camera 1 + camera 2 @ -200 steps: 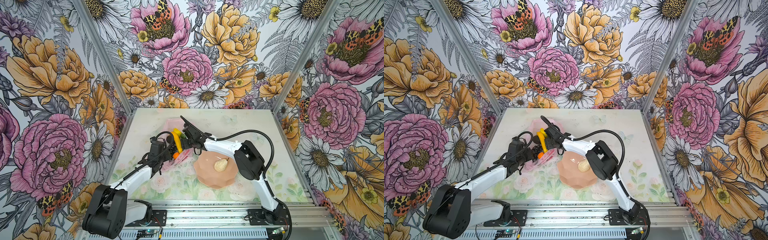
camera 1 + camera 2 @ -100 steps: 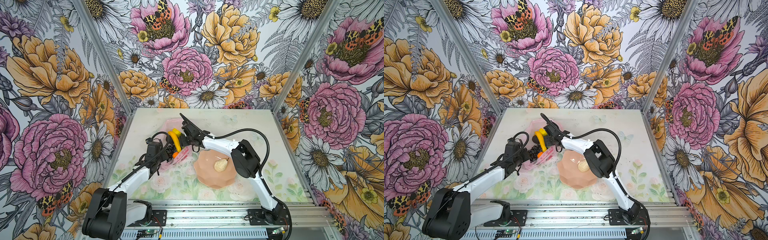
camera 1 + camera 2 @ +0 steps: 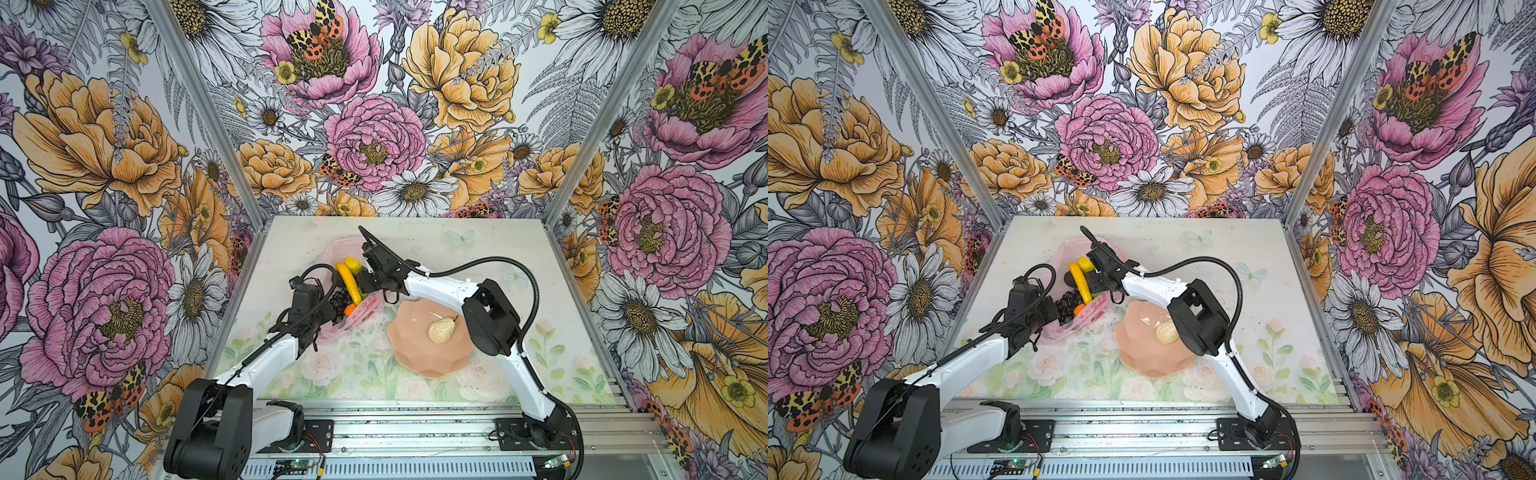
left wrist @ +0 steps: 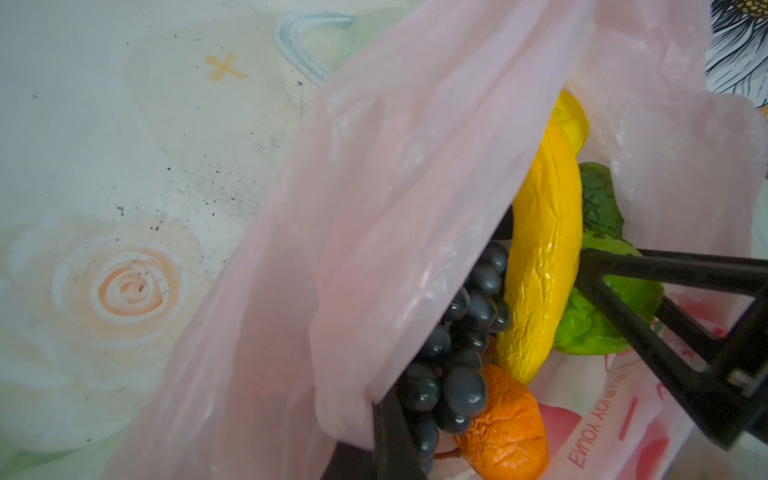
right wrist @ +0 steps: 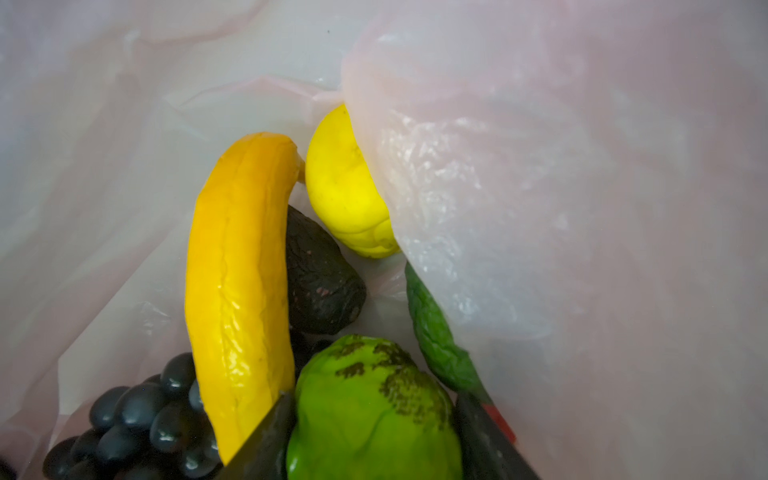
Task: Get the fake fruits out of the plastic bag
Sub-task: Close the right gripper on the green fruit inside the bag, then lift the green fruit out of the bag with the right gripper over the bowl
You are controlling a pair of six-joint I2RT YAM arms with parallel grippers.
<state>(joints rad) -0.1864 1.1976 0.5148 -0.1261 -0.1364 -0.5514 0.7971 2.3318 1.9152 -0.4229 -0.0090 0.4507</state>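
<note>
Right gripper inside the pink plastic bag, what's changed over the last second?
The right gripper slid further into the thin pink plastic bag and narrowed its jaws around the light green plastic fruit; a firm grip isn't clear. The left gripper drew the bag's edge slightly left. The peach petal-edged bowl and its cream lumpy fruit stayed put.

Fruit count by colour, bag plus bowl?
Yellow: 2, banana, lemon
Green: 2, light green fruit, dark green fruit
Orange: 1, orange
Black: 2, grape bunch, black oval
Cream: 1, cream piece in the bowl
Total: 8, with 7 in the bag
</note>
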